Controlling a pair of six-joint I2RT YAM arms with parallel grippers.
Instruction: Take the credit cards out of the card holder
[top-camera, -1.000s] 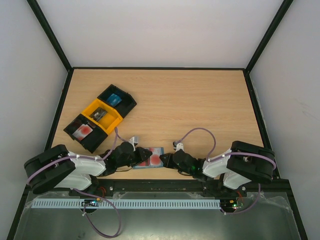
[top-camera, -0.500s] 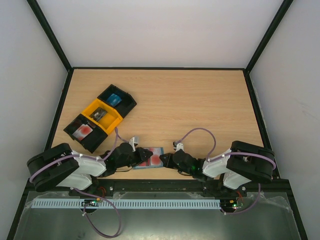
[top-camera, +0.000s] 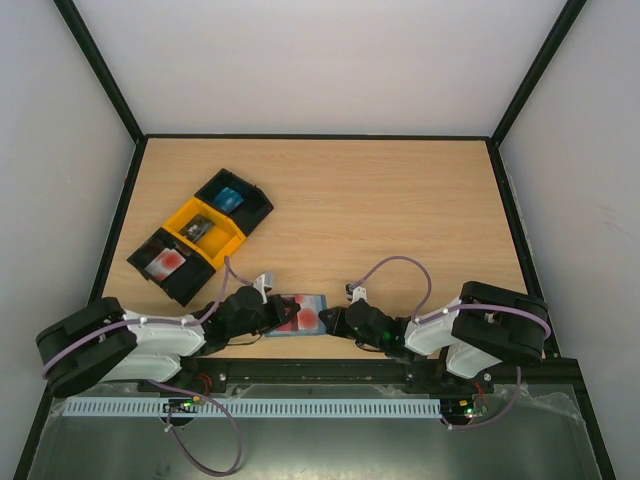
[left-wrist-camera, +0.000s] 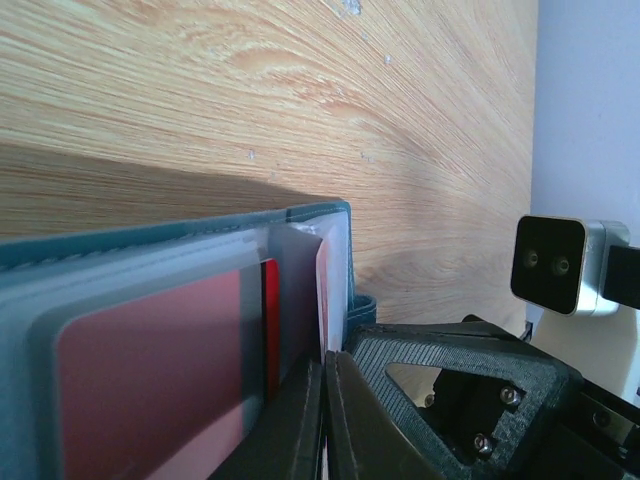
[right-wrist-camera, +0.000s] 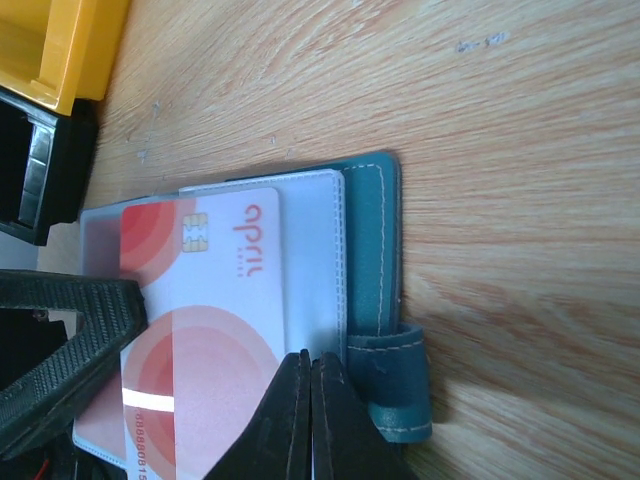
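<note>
Position of the card holder (top-camera: 318, 300): open and flat on the worktop (top-camera: 400, 220), close to the near edge, directly between the two hands. The blue-grey cover faces down and the inner pockets face up. The stitched spine and the small side tab (right-wrist-camera: 395, 385) lie on the side toward the right arm.

Contents: the white card (right-wrist-camera: 215, 300), printed with red circles, a gold chip (right-wrist-camera: 196, 233) and the word "april", sits in the inner pockets, partly behind a frosted clear sheet (right-wrist-camera: 315, 260). Its long edge runs parallel to the spine, just beside it.

State of the left hand (top-camera: 276, 318): fingers closed together, reaching over the holder from the left. In the left wrist view the tips meet at the pocket edge, and a thin pale sheet edge runs down into the seam between them. That edge is probably the white card, but the view is too close to confirm a grip.

State of the right hand (top-camera: 330, 320): fingers pressed tight with no gap between them. The tips rest on the frosted sheet at the card's long edge, just beside the tab.

The two hands face each other across the holder. In the right wrist view one finger (right-wrist-camera: 60, 340) of the left hand lies over the near corner of the card.

Other items: a tray row (top-camera: 200, 235) stands well apart at the left, set diagonally.
- Far black compartment: a blue item (top-camera: 228, 198).
- Yellow middle compartment: a dark item (top-camera: 198, 229).
- Near black compartment: a red-and-white item (top-camera: 166, 262).
</note>
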